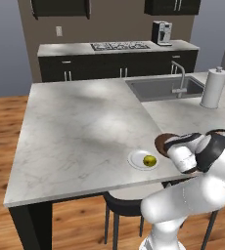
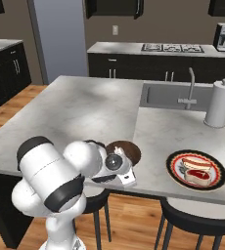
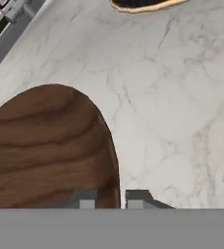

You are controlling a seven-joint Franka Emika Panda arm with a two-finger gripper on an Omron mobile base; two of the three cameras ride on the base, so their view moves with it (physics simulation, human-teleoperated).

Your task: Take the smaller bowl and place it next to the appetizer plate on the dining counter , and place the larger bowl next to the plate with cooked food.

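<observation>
smaller bowl (image 3: 46,146): shallow, dark reddish-brown wood grain — on dining counter (image 1: 75,127), near appetizer plate (image 1: 143,160)
gripper (image 3: 111,199): fingertips straddle bowl rim, narrow gap; grip unclear
hidden: bowl partly behind arm

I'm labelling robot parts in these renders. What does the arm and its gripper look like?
The arm is made of glossy white rounded segments with black bands at the joints. The gripper ends in small grey, blocky jaws. The wrist carries a round dark camera lens. No cables or markings are visible.
</observation>
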